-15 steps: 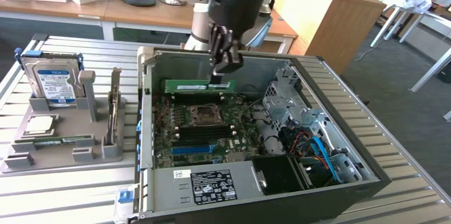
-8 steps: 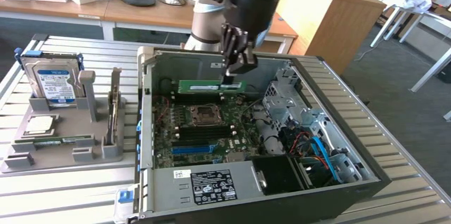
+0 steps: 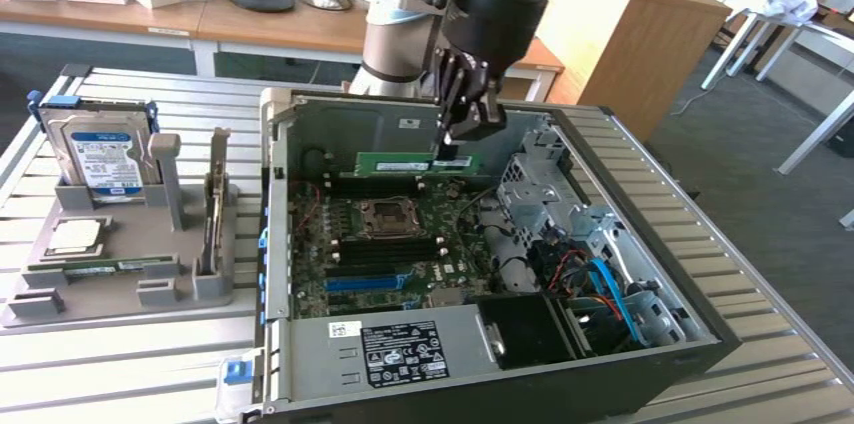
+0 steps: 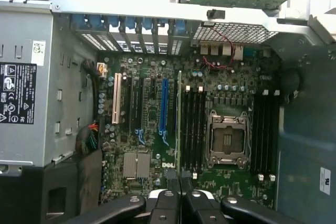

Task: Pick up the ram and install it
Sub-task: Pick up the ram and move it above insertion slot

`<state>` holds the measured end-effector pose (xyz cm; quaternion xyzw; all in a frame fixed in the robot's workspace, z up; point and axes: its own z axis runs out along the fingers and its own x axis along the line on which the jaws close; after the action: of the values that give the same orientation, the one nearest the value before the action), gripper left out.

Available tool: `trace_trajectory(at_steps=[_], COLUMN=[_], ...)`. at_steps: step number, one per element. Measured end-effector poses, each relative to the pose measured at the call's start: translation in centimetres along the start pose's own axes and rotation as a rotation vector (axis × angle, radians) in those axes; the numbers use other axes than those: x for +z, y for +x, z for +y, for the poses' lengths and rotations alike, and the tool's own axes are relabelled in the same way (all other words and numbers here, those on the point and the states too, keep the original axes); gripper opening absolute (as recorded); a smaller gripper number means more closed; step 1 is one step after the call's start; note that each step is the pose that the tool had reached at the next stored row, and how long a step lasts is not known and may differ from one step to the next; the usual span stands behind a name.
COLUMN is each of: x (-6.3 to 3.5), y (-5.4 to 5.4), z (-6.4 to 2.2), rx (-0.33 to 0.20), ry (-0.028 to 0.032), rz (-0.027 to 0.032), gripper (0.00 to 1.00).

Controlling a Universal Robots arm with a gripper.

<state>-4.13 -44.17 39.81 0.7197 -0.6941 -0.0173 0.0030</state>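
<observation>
Mid-carry, by the look of it: past the pick-up, not yet at the seating; holding the ram (image 3: pixel 416 163) in the gripper (image 3: pixel 455 147), pinched all but shut on the strip's top edge, toward its end at the exterior view's right; hanging level and on edge inside the open case (image 3: pixel 674 254), above the motherboard (image 3: pixel 454 244) and clear of it; hovering by the black slots (image 3: pixel 374 185) between the socket (image 3: pixel 387 214) and the blue slot, apart from them, not yet touching.

In the wrist view, looking straight down the ram (image 4: pixel 179 124), seen edge-on as a thin green line running out from the fingertips (image 4: pixel 173 187); lying just beside the bank of slots (image 4: pixel 193 124) next to the socket, roughly parallel to it; cannot tell which slot of the bank sits directly beneath.

Off at the exterior view's left, on the grey holder (image 3: pixel 80 309), a hard drive (image 3: pixel 100 149), untouched.

As a judgement only: seating calls for keeping the strip square to one slot, matching the bottom edge to the groove end to end, coming down straight with no tilt, then pressing evenly; with a grip toward one end, prone to rock or go in at one end first.
</observation>
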Motion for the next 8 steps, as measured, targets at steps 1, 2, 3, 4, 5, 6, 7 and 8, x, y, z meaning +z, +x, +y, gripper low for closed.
trace_trajectory(at_steps=[1,2,3,4,5,6,7,8], x=[-0.01,0.00,0.01,0.01,0.02,0.04,0.06,0.06], y=[0.0,0.0,-0.2,-0.4,-0.7,-0.9,-1.2,-1.5], z=[0.00,0.00,-0.01,-0.02,-0.03,-0.04,-0.05,-0.06], rx=[0.000,0.000,0.000,0.000,0.000,0.000,0.000,0.000], ry=[0.0000,0.0000,0.0000,0.0000,0.0000,0.0000,0.0000,-0.0001], rz=[0.0001,0.0001,-0.0001,0.0001,0.0001,0.0000,0.0000,0.0002], gripper=[0.11,0.11,0.11,0.11,0.11,0.11,0.11,0.11])
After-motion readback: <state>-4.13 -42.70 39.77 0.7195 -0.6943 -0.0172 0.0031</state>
